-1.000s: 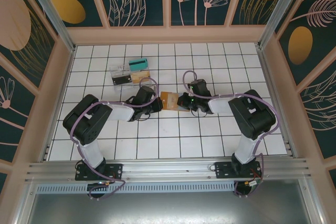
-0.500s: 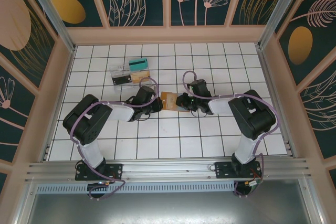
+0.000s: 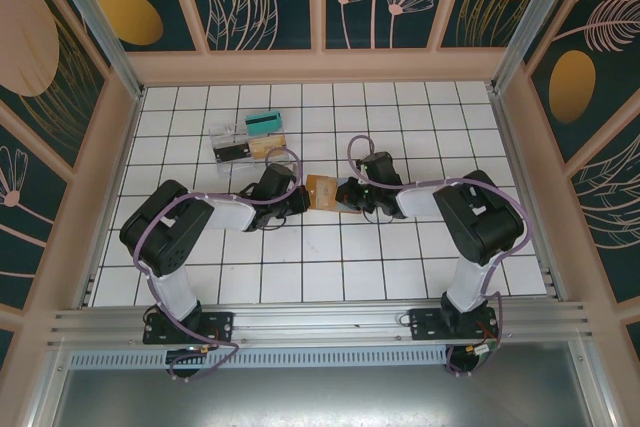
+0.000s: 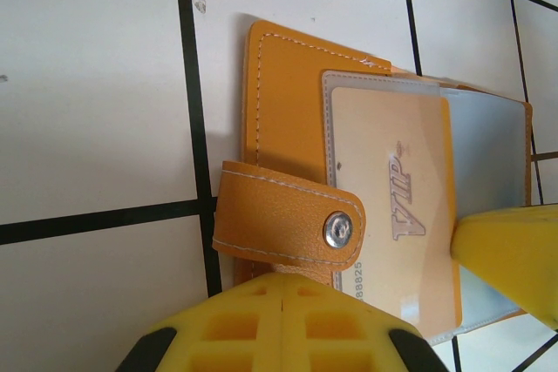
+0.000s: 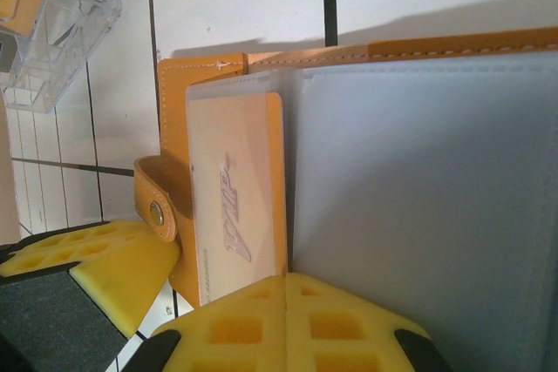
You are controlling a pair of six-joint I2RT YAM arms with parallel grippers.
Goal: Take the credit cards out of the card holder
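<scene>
Where the card holder (image 3: 322,192) lay: open on the bench (image 3: 330,267) between both arms, long axis running arm to arm.
Left fingers (image 4: 235,324): pressed together at the strap (image 4: 279,224) edge.
Right fingers (image 5: 349,328): pressed together on the clear sleeves (image 5: 418,198), just beside the VIP card (image 5: 235,206).

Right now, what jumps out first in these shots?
The open orange holder sits dead centre, with the left gripper and right gripper both shut at its opposite edges. In the left wrist view, a VIP card sits in its clear sleeve. A clear tray stands behind, left of centre.
</scene>
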